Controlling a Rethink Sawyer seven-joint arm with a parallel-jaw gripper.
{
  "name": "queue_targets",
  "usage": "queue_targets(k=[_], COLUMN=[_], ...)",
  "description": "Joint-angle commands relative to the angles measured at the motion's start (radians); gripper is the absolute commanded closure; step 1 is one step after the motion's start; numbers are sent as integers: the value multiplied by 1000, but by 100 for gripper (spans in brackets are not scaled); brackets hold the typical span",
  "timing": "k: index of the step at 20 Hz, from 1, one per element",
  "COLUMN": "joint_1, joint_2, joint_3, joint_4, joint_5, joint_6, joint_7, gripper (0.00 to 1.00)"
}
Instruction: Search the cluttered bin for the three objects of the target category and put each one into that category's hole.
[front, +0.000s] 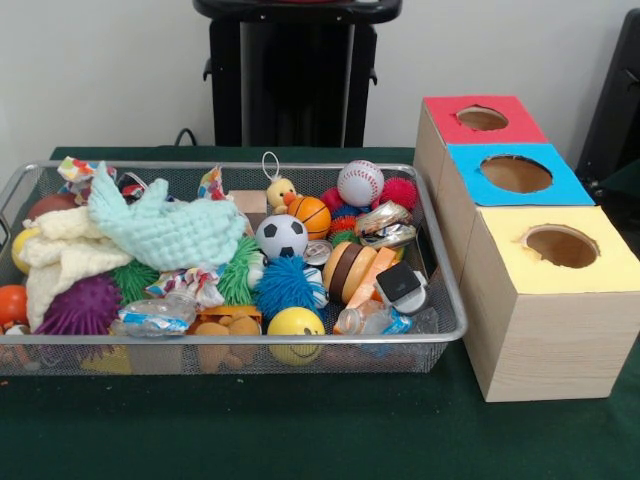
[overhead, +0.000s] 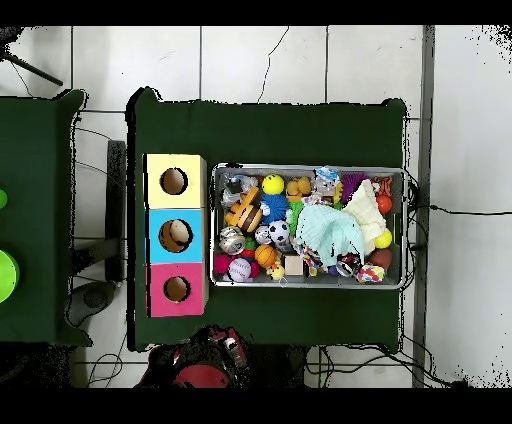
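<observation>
Tablecloth (front: 300, 430), dark green, runs across the near edge. Wire mesh bin (front: 400, 355) sits on it at left, full of clutter. Nearest the front wall are a yellow smiley ball (front: 296, 322), a clear plastic bottle (front: 155, 315), an orange plush toy (front: 225, 330) and a purple spiky ball (front: 85, 305). An orange ball (front: 10, 303) is at the far left edge.

Mid bin: a blue stringy ball (front: 285, 285), a soccer ball (front: 281, 237), a mint cloth (front: 165, 230) lying over a cream cloth (front: 55, 265), and a black-and-white block (front: 400, 283).

Back of the bin: a small basketball (front: 310, 215), a yellow duck (front: 280, 192), a baseball (front: 360, 183) and a red spiky ball (front: 400, 190).

Right of the bin, just beside it, three boxes stand in a row. The yellow box (front: 600, 270) is nearest, then the blue box (front: 560, 185), with the red box (front: 440, 115) farthest. Each top has a round hole: yellow hole (front: 560, 245), blue hole (front: 516, 173), red hole (front: 482, 118). In the overhead view something pale shows inside the blue hole.

Which category is the target cannot be told, and all the toys seen lie in the bin. The gripper cannot be made out in either view, so its state cannot be told.
</observation>
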Motion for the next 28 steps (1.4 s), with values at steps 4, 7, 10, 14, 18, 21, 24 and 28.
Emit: queue_targets(k=[4, 7, 10, 14, 18, 21, 24, 28], joint_1=[-7, -6, -10, -15, -13, -11, -2, -11], joint_2=[37, 37, 43, 54, 48, 44, 33, 31], joint_3=[-41, -43, -46, -48, -47, -51, -51, -62], joint_4=[72, 81, 94, 109, 98, 102, 94, 126], joint_5=[40, 50, 61, 83, 70, 71, 57, 94], joint_6=[-23, -42, -53, -73, -62, -70, -75, -142], joint_7=[8, 0, -10, -29, -25, -26, -13, -73], gripper=[100, 100, 100, 100, 100, 100, 100, 100])
